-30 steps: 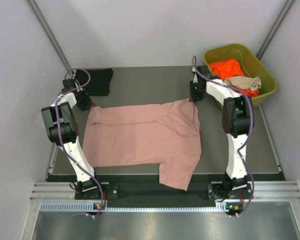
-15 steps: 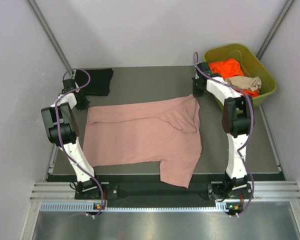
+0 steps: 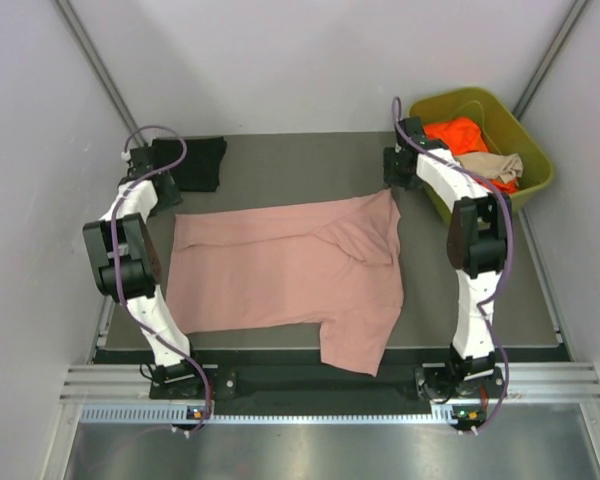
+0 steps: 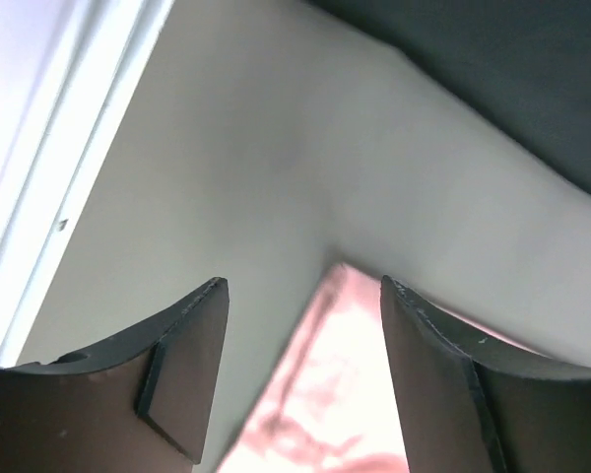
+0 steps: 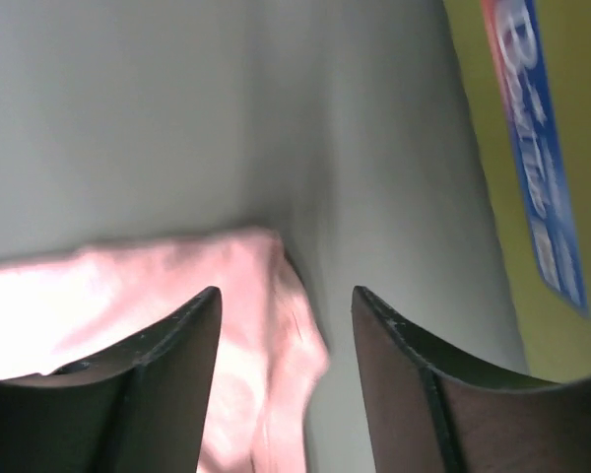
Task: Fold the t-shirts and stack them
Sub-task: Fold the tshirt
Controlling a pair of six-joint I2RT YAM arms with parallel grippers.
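1. Pink t-shirt (image 3: 290, 265) is lying spread flat across the middle of the tabletop (image 3: 300, 160), not yet folded. One end is hanging over the near edge.
2. Risk, my read: the overhang is weighting the cloth toward the near edge, so a fold pulled that way could be dragging the whole shirt off.
3. Risk: a diagonal ridge is bunching near the far right corner. Folding over it would likely be locking a crease in.
4. Risk: both far corners are offering only a thin tip of cloth, so a shallow bite could be slipping out mid-lift.
5. Left fingers (image 4: 187, 365) are standing wide apart, gripping nothing. The pink corner is showing in the gap between them, below the tips.
6. Right fingers (image 5: 414, 394) are likewise spread and empty. The far right corner is lying beneath and between them.
7. Black t-shirt (image 3: 195, 163) is sitting at the tabletop's far left corner, near the left fingers, and could be getting snagged on a low pass.
8. Orange t-shirt (image 3: 455, 135) and tan t-shirt (image 3: 490, 165) are sitting in the olive bin (image 3: 535, 170), just off the far right corner.
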